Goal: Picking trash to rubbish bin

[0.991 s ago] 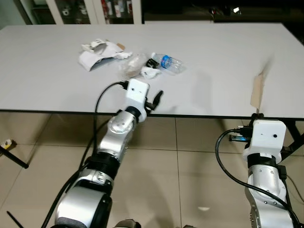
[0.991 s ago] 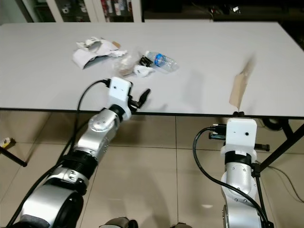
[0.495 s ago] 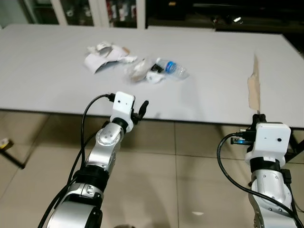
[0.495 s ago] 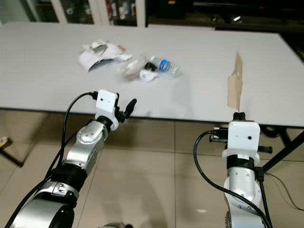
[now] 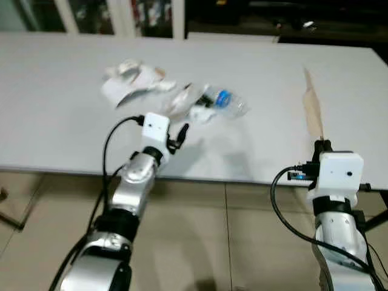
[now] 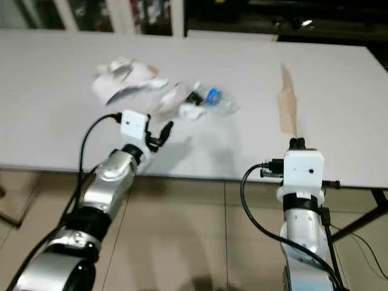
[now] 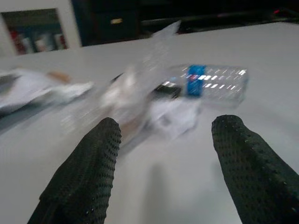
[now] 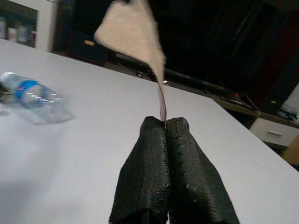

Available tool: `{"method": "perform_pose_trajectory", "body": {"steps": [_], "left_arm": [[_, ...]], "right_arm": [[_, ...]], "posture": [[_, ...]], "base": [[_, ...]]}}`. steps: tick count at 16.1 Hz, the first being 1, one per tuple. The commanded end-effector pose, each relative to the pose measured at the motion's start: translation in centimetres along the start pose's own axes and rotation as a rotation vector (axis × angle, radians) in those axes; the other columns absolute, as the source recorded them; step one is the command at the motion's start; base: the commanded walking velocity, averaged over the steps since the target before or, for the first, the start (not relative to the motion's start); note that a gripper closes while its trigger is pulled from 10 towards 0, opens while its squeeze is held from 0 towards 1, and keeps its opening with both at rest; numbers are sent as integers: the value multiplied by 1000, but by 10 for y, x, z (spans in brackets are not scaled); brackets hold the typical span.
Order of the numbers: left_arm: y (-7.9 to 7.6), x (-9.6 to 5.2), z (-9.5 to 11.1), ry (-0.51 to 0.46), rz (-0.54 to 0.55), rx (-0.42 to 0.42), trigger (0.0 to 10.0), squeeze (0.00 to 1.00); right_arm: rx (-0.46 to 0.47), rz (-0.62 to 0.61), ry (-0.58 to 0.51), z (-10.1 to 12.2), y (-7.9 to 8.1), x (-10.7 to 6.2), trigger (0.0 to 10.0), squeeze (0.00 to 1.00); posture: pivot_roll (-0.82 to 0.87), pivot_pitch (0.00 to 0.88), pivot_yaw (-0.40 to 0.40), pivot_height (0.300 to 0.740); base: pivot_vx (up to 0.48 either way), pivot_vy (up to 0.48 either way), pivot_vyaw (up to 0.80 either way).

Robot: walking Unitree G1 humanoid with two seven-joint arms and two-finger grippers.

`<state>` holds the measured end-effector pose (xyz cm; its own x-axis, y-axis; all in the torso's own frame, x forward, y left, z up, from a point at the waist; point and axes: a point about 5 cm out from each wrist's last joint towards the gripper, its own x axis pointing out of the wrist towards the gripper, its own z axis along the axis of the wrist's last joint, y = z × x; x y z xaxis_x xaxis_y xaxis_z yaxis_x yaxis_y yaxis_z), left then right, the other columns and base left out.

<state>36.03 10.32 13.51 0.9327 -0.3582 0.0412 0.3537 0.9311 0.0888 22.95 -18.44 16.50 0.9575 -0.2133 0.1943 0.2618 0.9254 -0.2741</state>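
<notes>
Pinching a thin tan scrap of paper [image 8: 135,35], the right gripper [image 8: 164,128] has its two black fingers [image 8: 145,172] pressed tightly together, with the scrap standing up from their tips. In the head views this gripper sits at the lower right of the frame, at the near edge of the white table [image 5: 54,127], and the paper rises above it over the table top.

The left gripper [image 7: 163,140], left of centre in the head views, hovers low over the table's near part with its two fingers [image 7: 84,172] spread wide apart, holding nothing. Just beyond them, in the upper middle of the frame, lies a small cluster of trash: one clear plastic bottle with a blue label [image 5: 225,102] on its side, one crinkled clear plastic wrapper [image 5: 180,103] beside it, and one pile of crumpled white paper [image 5: 130,85] further left. The pictures are blurred.
</notes>
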Motion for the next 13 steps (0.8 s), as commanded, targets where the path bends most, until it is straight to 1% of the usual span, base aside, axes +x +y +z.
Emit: {"method": "perform_pose_trajectory", "body": {"steps": [1,4,7,9,10,13], "left_arm": [[-8,3,5,-16,-27,14,10000,0],[-9,5,7,-20,-45,32,10000,0],[-8,6,9,-25,-52,45,10000,0],[-7,6,9,-16,-45,35,10000,0],[-5,6,9,-19,-24,35,10000,1000],[-5,7,10,-19,-39,21,10000,1000]], "right_arm": [[-13,-19,0,1,-6,-1,10000,0],[-18,-15,-3,1,-5,0,10000,0],[-21,-12,-1,1,-5,0,10000,0],[-20,-10,2,0,-4,0,10000,0],[-18,-8,3,0,-3,0,10000,0],[-16,-9,3,0,-2,1,10000,0]], "posture": [[87,90,8,740],[88,90,7,740],[94,93,10,740],[96,93,13,740],[97,93,17,740],[98,91,20,740]], "base": [[469,0,0],[467,0,0],[0,0,0],[0,0,0],[0,0,0],[0,0,0]]}}
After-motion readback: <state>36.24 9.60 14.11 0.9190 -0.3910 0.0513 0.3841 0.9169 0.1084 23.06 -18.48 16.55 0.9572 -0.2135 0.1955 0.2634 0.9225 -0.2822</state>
